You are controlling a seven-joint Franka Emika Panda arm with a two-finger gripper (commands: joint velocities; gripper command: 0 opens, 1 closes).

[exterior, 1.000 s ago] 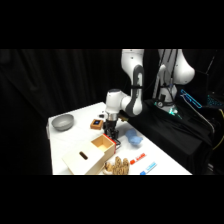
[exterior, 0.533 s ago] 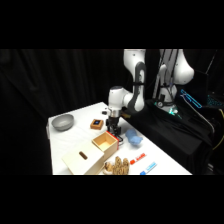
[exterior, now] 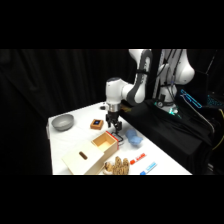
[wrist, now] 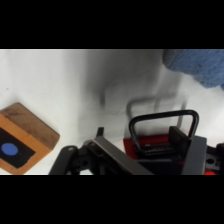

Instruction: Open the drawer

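pale drawer (exterior: 106, 143) — black loop handle (wrist: 162, 121)

My desk (exterior: 65, 145) is lit brightly from above, its white top near glare, while everything behind it falls into black. Both views are soft. Below my wrist, the black wire handle (wrist: 162, 122) throws a pale grey double onto the desk, and the blue cloth (wrist: 197, 65) at the corner is blurred.

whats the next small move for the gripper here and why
Probably keep lifting clear of the handle: the drawer already stands well out of the box, its inside showing, and the gripper hangs right at its front.
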